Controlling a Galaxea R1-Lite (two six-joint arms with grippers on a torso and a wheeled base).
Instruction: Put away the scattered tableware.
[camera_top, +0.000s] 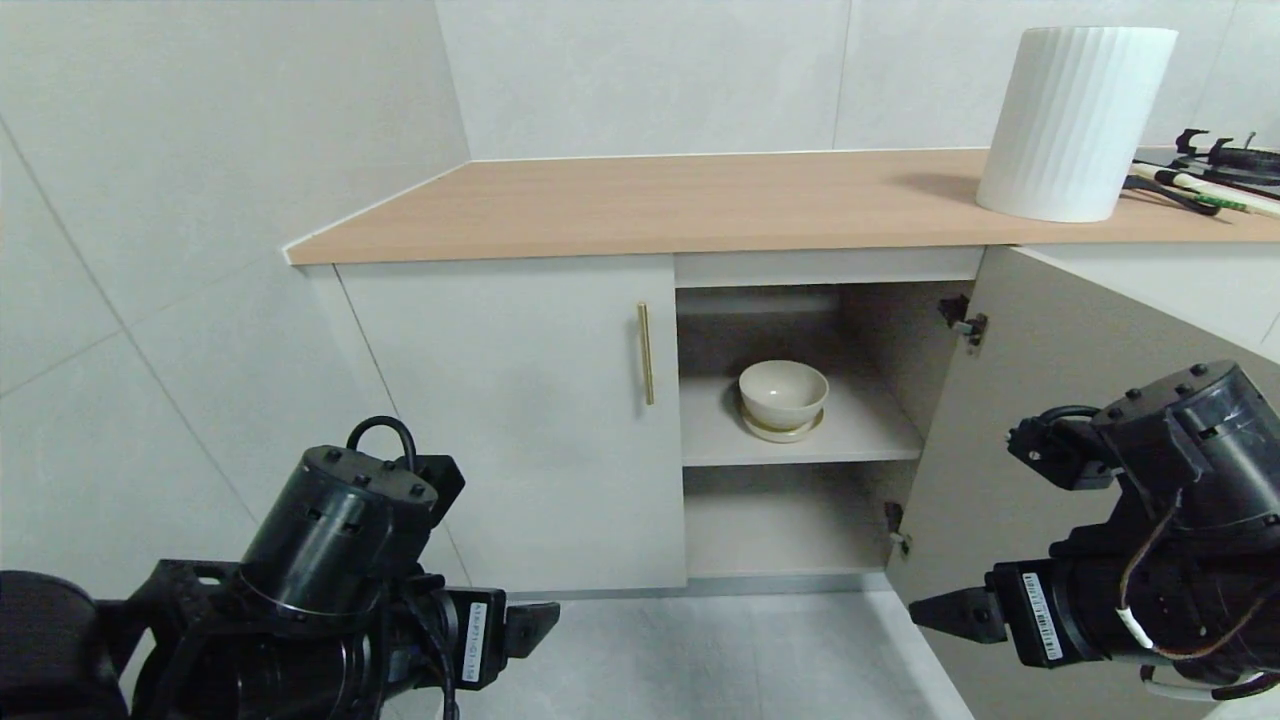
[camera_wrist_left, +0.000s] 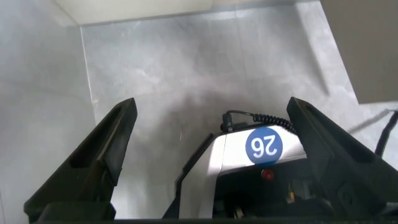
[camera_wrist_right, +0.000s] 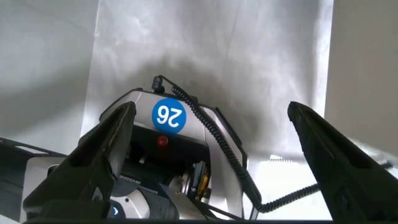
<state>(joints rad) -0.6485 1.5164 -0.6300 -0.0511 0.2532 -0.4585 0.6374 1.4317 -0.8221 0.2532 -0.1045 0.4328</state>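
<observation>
A cream bowl (camera_top: 783, 392) stands on a small plate (camera_top: 786, 430) on the middle shelf (camera_top: 870, 432) of the open cabinet. My left gripper (camera_top: 530, 628) hangs low at the left, in front of the closed cabinet door and well below the bowl. In the left wrist view the left gripper (camera_wrist_left: 212, 109) is open over the grey floor, with nothing between its fingers (camera_wrist_left: 112, 143). My right gripper (camera_top: 940, 612) is low at the right, beside the open door. In the right wrist view the right gripper (camera_wrist_right: 212, 112) also stands open and empty.
The right cabinet door (camera_top: 1000, 420) is swung open towards me; the left door (camera_top: 520, 420) with a gold handle (camera_top: 646, 353) is closed. On the wooden countertop (camera_top: 650, 200) stand a tall white ribbed cylinder (camera_top: 1075, 120) and some utensils (camera_top: 1200, 188).
</observation>
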